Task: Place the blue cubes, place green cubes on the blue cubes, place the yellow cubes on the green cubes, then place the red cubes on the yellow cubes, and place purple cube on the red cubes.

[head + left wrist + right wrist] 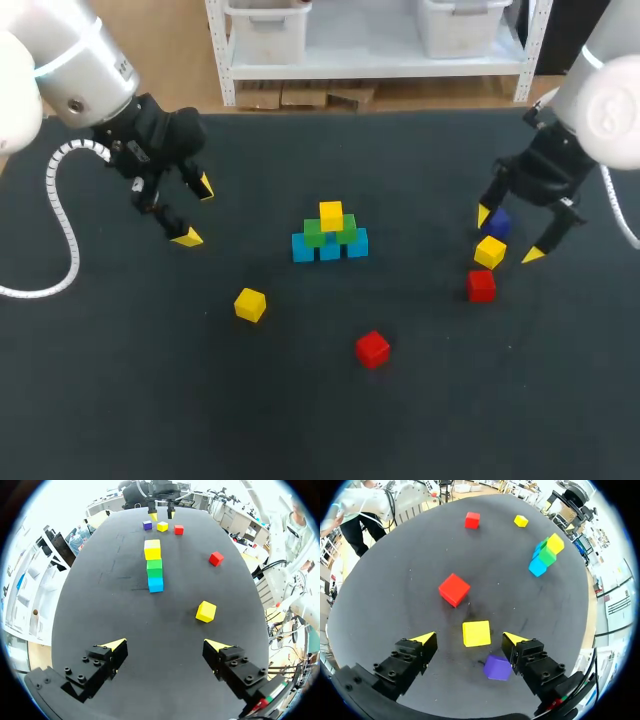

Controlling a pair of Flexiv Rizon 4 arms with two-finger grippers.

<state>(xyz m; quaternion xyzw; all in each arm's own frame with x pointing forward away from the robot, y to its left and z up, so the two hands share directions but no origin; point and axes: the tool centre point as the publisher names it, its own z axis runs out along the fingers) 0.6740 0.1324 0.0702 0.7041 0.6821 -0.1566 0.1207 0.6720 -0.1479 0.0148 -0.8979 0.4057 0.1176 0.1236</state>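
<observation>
The right gripper [468, 638], fingers spread, should straddle the yellow cube [476, 633] squarely, avoiding the purple cube [497, 667] beside it

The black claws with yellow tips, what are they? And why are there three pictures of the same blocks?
They are the grabbing tools of two robot arms: the left tool and the right tool. One picture looks down from above; the two round ones come from cameras on the arms' wrists. On the black table stands a small pile: blue cubes, green cubes on them, one yellow cube on top. Elsewhere lie a loose yellow cube and a loose red cube, and by the right tool a purple cube, a second yellow cube and a second red cube. Both tools are open, holding nothing.
</observation>
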